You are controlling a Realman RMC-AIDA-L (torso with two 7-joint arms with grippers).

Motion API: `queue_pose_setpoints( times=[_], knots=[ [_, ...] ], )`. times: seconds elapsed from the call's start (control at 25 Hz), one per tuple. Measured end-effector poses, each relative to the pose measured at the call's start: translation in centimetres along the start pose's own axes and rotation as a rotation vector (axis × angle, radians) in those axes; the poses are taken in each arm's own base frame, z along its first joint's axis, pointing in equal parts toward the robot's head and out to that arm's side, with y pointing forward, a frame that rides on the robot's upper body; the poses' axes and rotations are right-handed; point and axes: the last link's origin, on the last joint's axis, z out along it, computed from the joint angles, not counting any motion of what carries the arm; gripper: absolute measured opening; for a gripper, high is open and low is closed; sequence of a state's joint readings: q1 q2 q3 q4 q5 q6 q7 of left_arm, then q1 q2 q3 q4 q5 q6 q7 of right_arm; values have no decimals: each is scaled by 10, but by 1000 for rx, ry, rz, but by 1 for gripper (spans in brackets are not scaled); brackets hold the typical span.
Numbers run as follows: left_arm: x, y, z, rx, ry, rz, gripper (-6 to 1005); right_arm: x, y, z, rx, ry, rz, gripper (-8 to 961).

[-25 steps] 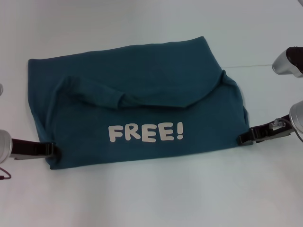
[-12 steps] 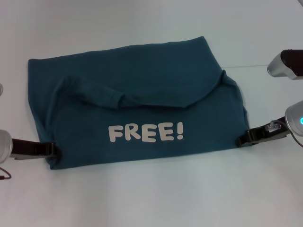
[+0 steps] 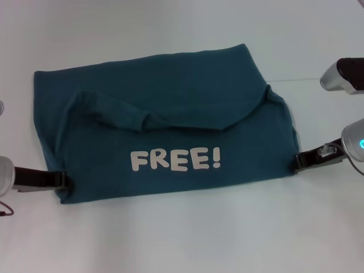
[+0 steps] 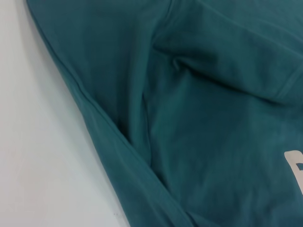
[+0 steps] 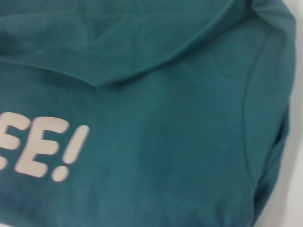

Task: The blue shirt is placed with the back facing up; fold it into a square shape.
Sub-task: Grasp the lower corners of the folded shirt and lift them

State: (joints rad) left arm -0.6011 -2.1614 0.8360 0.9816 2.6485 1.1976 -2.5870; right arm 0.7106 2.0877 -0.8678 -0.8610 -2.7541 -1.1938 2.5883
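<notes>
The blue shirt (image 3: pixel 165 119) lies folded on the white table, its near part turned over so the white "FREE!" lettering (image 3: pixel 175 160) faces up, with a sleeve flap across the middle. My left gripper (image 3: pixel 61 181) lies low at the shirt's near left corner, touching its edge. My right gripper (image 3: pixel 300 162) lies low at the shirt's near right edge, its fingers closing on it. The left wrist view shows the shirt's edge and folds (image 4: pixel 189 118). The right wrist view shows the shirt (image 5: pixel 180 142) with part of the lettering (image 5: pixel 42 146).
The white table (image 3: pixel 182 239) surrounds the shirt on all sides. A thin white line (image 3: pixel 296 79) runs on the table at the right. Part of my right arm (image 3: pixel 341 74) hangs above the far right.
My right gripper has been closing on the shirt's edge, and is still closing. The left gripper and the shirt have not visibly moved.
</notes>
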Motion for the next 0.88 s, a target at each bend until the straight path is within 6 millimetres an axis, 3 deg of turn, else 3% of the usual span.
queue_pose_setpoints(
  times=[0.2,0.28,0.56,0.88],
  knots=[
    [-2,-1,0,-9,-15,2,65,-1,2,-2,-28,-12,-36,102],
    [-3,-2,-1,-11,-17,0,65,-1,1,-4,-28,-5,-47,72],
    [-10,-9,-14,-62,-62,-23,65,3,2,-18,-57,53,-115,71],
    [-31,-4,-32,-174,-231,-19,65,19,12,-44,-125,225,-228,72]
  ],
)
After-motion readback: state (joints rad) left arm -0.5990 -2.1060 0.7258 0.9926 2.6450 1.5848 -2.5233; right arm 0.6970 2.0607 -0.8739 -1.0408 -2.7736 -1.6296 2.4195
